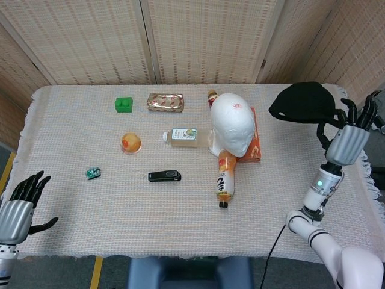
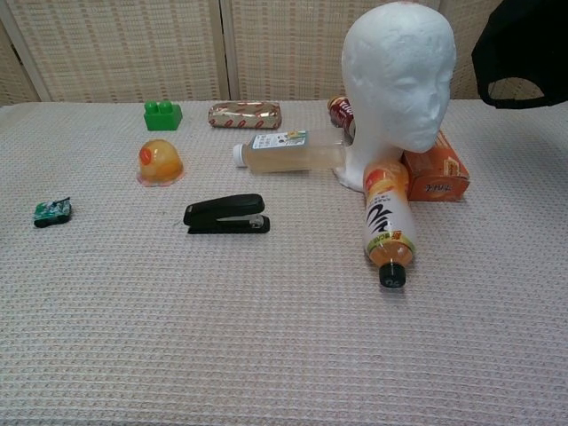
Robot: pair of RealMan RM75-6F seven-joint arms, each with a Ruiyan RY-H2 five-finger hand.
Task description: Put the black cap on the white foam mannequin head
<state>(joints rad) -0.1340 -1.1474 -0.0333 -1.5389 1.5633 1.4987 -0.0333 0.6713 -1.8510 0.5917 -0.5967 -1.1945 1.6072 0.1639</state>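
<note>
The white foam mannequin head [image 1: 233, 124] [image 2: 398, 82] stands upright near the table's middle, facing the front. The black cap [image 1: 302, 102] [image 2: 522, 55] hangs in the air to the right of the head, about level with its crown. My right hand [image 1: 347, 136] holds the cap by its brim, fingers pointing up; the chest view shows the cap but not the hand. My left hand [image 1: 18, 209] hovers open off the table's front left corner, holding nothing.
An orange juice bottle [image 1: 225, 176] lies in front of the mannequin head, an orange box [image 1: 255, 144] beside it and a pale drink bottle [image 1: 185, 136] to its left. A black stapler [image 1: 164, 176], jelly cup [image 1: 131, 142], green brick [image 1: 124, 105], wrapped bar [image 1: 165, 102] and small green toy [image 1: 92, 173] lie further left.
</note>
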